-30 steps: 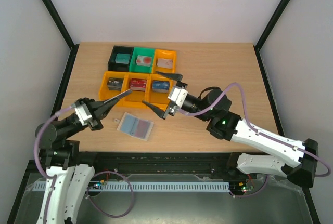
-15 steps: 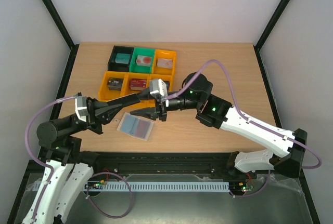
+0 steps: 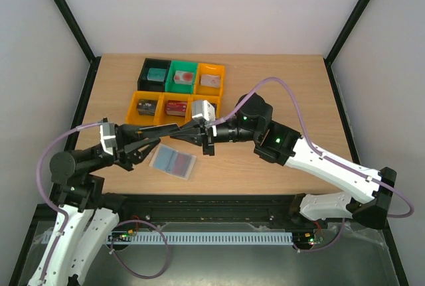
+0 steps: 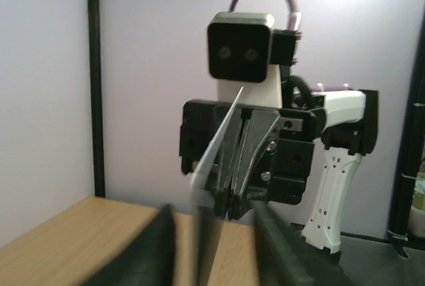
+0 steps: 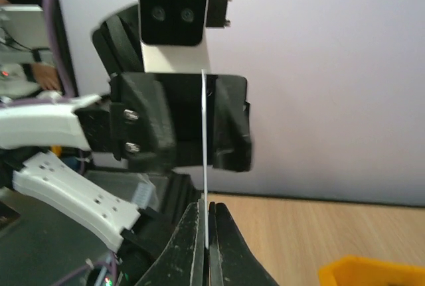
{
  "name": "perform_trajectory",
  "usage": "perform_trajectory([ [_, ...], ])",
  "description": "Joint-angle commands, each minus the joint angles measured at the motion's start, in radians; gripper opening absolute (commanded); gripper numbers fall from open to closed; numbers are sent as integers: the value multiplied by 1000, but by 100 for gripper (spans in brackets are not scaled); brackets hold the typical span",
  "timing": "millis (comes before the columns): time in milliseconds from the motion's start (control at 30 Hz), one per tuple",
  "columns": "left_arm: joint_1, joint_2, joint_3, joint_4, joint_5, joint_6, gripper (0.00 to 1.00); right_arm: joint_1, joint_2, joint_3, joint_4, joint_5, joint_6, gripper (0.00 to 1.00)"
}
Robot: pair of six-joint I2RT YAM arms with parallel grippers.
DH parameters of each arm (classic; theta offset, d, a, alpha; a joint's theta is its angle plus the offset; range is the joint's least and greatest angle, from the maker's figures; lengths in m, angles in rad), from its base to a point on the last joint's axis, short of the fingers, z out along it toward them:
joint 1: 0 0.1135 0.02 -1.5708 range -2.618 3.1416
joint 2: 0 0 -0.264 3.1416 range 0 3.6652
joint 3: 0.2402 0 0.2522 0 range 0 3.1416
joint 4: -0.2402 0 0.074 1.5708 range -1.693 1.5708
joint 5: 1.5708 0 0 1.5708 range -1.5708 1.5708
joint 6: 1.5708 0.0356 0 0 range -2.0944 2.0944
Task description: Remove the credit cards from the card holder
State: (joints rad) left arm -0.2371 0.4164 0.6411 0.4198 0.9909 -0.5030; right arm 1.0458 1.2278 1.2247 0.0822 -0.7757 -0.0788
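The card holder (image 3: 172,162) lies open and flat on the table near the front, grey-blue and reddish inside. Above it the two grippers meet tip to tip. My right gripper (image 5: 206,229) is shut on a thin pale credit card (image 5: 204,140), seen edge-on and upright. In the left wrist view the same card (image 4: 222,133) runs down from the shut right jaws to between my left gripper's (image 4: 212,223) blurred fingers (image 4: 156,249), which stand apart on either side of it. From above, the left gripper (image 3: 170,132) and right gripper (image 3: 176,137) overlap.
Orange bins (image 3: 136,103) form a row behind the grippers, with a black bin (image 3: 147,66), a green bin (image 3: 174,67) and another orange bin (image 3: 221,73) further back; each holds a small card or object. An orange bin corner (image 5: 372,273) shows near the right jaws.
The right arm swung left and its jaws went from wide open to shut on the card held up by the left gripper. The left jaws have parted from the card.
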Motion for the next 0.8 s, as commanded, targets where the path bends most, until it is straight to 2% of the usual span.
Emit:
perform_trajectory([
  [0,3,-18,33,-249,-75,201,66,-5,-56,22,-186,142,-100,2],
  [33,2,-19,58,-314,-115,257,72,-4,-55,33,-253,169,-132,2],
  [100,4,-11,107,-438,-157,380,76,-4,-49,55,-384,211,-202,2],
  [133,6,-6,129,-503,-139,479,76,-5,-45,59,-431,236,-221,2],
  [167,9,3,150,-588,-105,640,75,-5,-38,61,-481,256,-236,1],
  [233,9,21,186,-751,-79,868,71,0,-14,74,-538,293,-259,2],
  [333,8,61,215,-890,-153,1051,57,26,38,126,-610,362,-289,2],
  [400,-4,101,250,-997,-171,1188,55,51,65,154,-627,403,-308,2],
  [600,-104,206,348,-1131,-299,1289,43,104,106,179,-613,417,-347,2],
  [767,-147,239,362,-1120,-318,1271,19,122,122,182,-610,431,-361,2],
])
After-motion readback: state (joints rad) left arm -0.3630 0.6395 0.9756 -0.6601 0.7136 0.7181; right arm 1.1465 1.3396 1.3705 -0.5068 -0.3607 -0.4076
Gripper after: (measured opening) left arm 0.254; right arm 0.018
